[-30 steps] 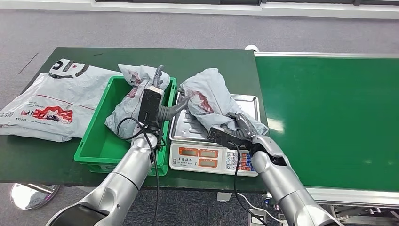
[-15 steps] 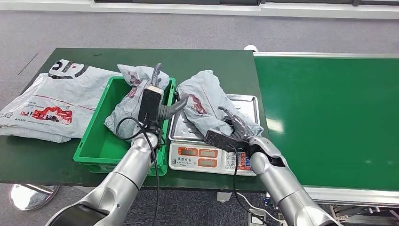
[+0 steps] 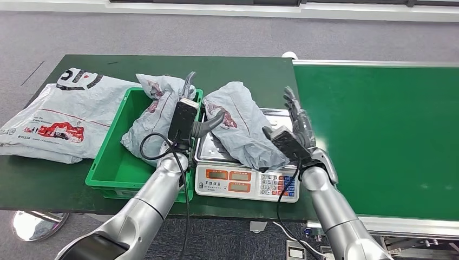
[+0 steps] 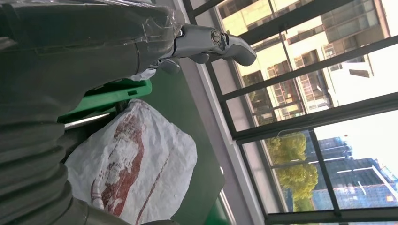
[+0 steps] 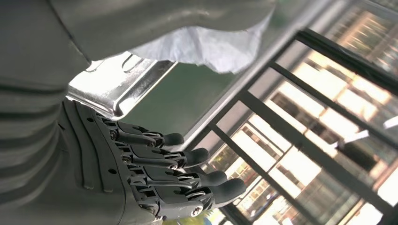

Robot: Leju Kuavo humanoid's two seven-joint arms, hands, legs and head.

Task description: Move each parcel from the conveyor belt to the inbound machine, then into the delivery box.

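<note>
A crumpled grey parcel (image 3: 242,123) with red print lies on the steel tray of the weighing scale (image 3: 281,118), the inbound machine. My left hand (image 3: 194,111) stands at the tray's left edge, its fingers pointing up and its thumb reaching to the parcel's left side; nothing is gripped. My right hand (image 3: 296,120) is raised at the tray's right edge, fingers straight and apart, just clear of the parcel. The left wrist view shows the parcel (image 4: 136,173) beyond the thumb (image 4: 211,40). In the right wrist view my hand (image 5: 155,173) hangs open beside the tray (image 5: 117,89).
A green delivery box (image 3: 108,165) left of the scale holds another grey parcel (image 3: 151,111). A large white printed bag (image 3: 57,114) lies at the table's left end. The green conveyor belt (image 3: 379,135) runs along the right with no parcel on it.
My right hand has let go of the parcel and lifted up to the tray's right edge. The parcel has settled further left on the scale. My left hand has shifted slightly right.
</note>
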